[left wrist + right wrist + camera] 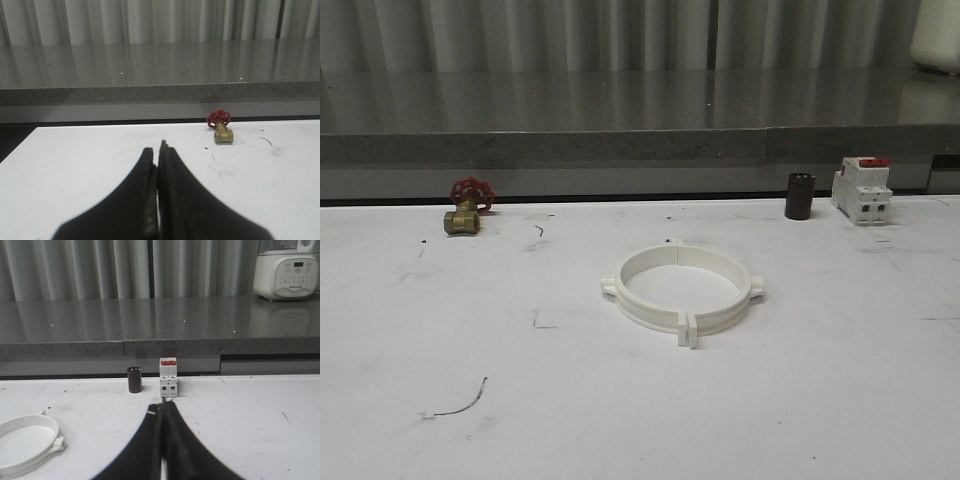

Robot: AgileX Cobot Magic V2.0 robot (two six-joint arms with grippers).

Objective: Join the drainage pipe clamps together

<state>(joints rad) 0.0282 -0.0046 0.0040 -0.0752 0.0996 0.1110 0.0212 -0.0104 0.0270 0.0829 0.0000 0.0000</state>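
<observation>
The two white drainage pipe clamps (681,289) lie in the middle of the white table, set together as one ring with their end tabs meeting at the near and far sides. In the right wrist view part of that ring (27,444) lies off to one side of my right gripper (163,407), well apart from it. My right gripper is shut with nothing between its black fingers. My left gripper (156,150) is shut too and holds nothing, hovering over bare table.
A brass valve with a red handwheel (466,208) sits at the back left. A dark cylinder (799,196) and a white breaker with a red top (862,189) stand at the back right. A grey stone ledge (640,140) runs behind the table.
</observation>
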